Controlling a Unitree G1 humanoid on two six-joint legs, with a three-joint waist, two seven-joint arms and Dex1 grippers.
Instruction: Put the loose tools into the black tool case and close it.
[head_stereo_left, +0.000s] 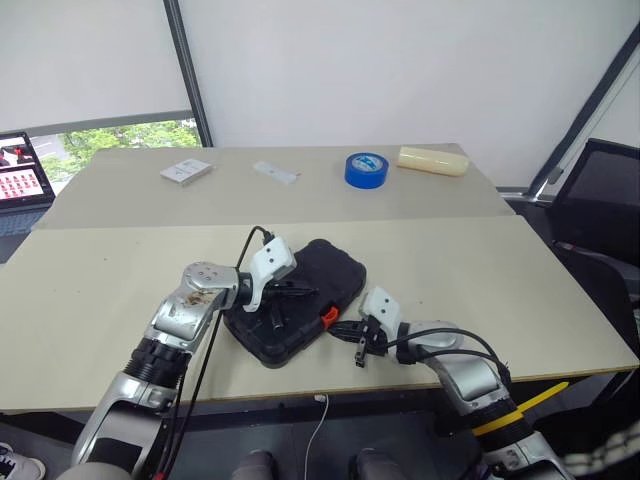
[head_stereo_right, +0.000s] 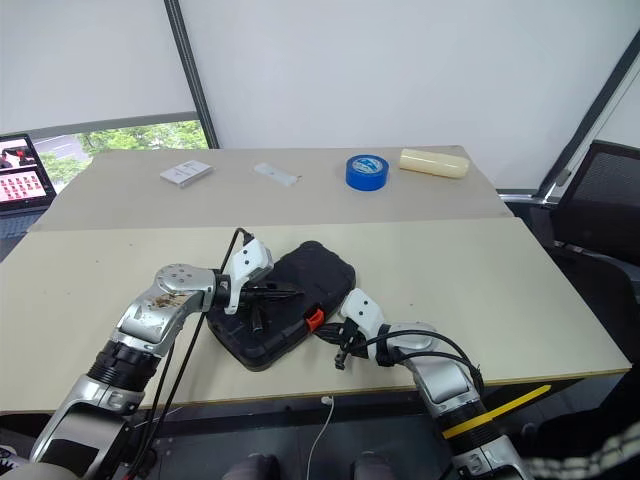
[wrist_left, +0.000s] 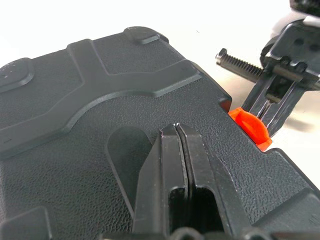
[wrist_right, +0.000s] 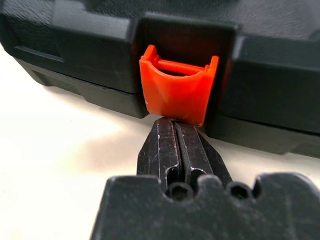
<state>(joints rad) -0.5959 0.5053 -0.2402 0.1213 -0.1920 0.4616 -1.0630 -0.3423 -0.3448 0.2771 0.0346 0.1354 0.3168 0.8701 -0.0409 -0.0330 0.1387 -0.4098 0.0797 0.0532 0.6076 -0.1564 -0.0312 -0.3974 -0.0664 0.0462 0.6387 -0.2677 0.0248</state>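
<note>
On my feed, a blue tape roll (head_stereo_left: 366, 169) sits upper centre beside a cream block (head_stereo_left: 433, 160). Two small white cards (head_stereo_left: 186, 171) (head_stereo_left: 276, 172) lie upper left; a laptop screen (head_stereo_left: 22, 172) shows at the left edge.

The closed tool case (head_stereo_left: 300, 300) lay on the near table (head_stereo_left: 480, 270), its latch (wrist_right: 176, 92) on the edge toward four o'clock. On the far table (head_stereo_left: 130, 195), a tape roll (head_stereo_left: 366, 169) sat at one o'clock from the case, a card (head_stereo_left: 187, 171) at eleven o'clock. A laptop (head_stereo_left: 22, 170) stood at ten o'clock.
</note>
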